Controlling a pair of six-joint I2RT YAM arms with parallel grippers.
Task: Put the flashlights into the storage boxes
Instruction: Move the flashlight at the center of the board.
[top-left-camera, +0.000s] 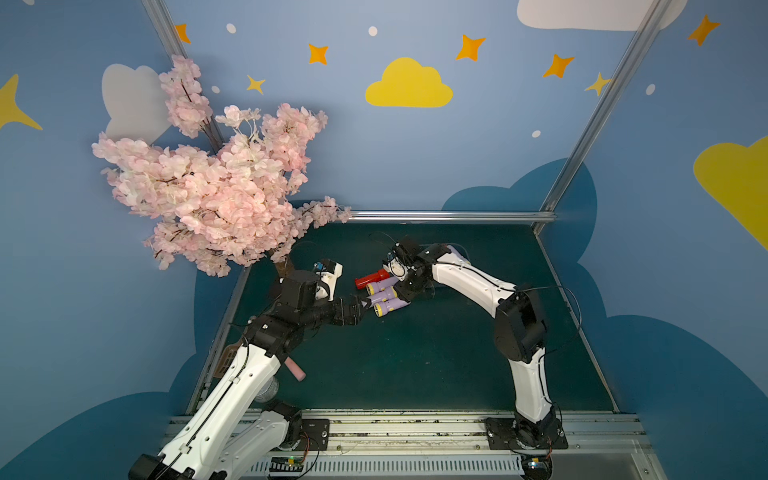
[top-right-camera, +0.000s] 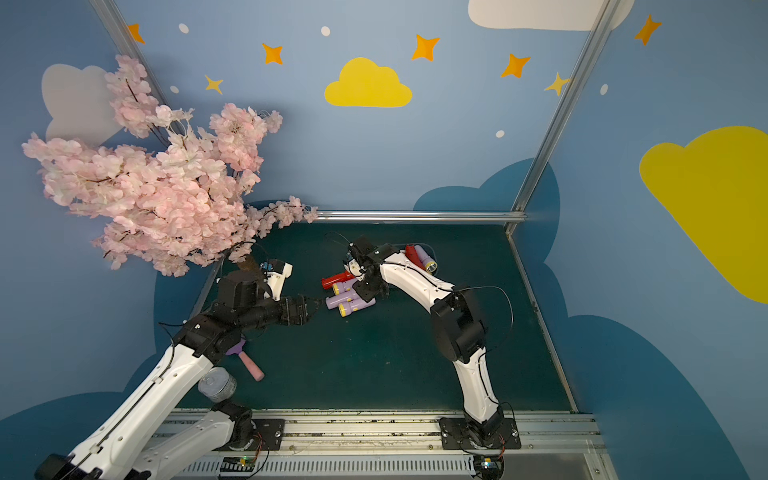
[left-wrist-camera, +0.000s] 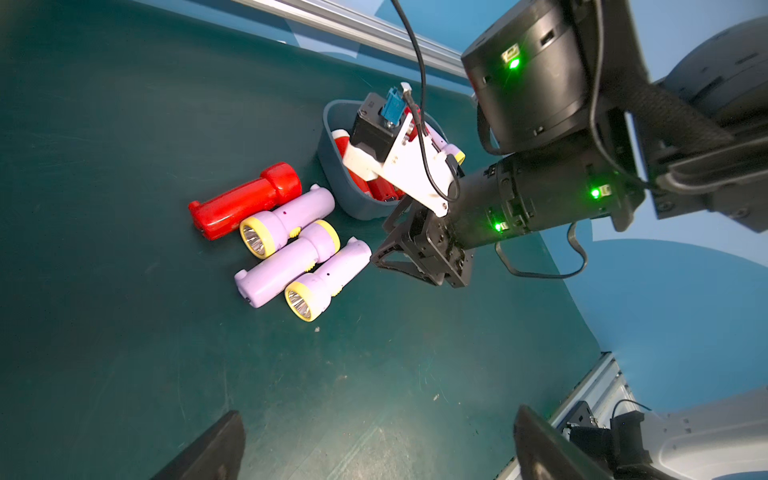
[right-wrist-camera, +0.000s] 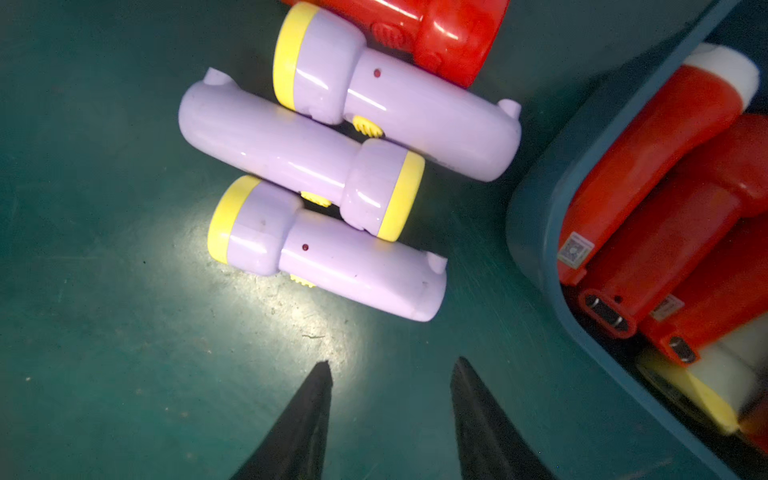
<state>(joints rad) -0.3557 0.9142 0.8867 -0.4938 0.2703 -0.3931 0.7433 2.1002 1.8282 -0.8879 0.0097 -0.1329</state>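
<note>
We're seeing the storage box (left-wrist-camera: 347, 195) holding red flashlights (right-wrist-camera: 648, 158); three lilac flashlights (right-wrist-camera: 299, 153) lying just beside it; right gripper (right-wrist-camera: 392, 361) hovering near it, jaws apart, empty; left gripper (left-wrist-camera: 378, 411) spread wide.

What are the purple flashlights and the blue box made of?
The purple flashlights look like smooth, glossy plastic: bright streaks of light shine on their rounded bodies. The blue box seems to be plastic too, but duller, with a thick rounded rim and only a soft sheen.

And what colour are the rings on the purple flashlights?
Yellow rings on the lilac flashlights; right wrist view shows best.
</note>
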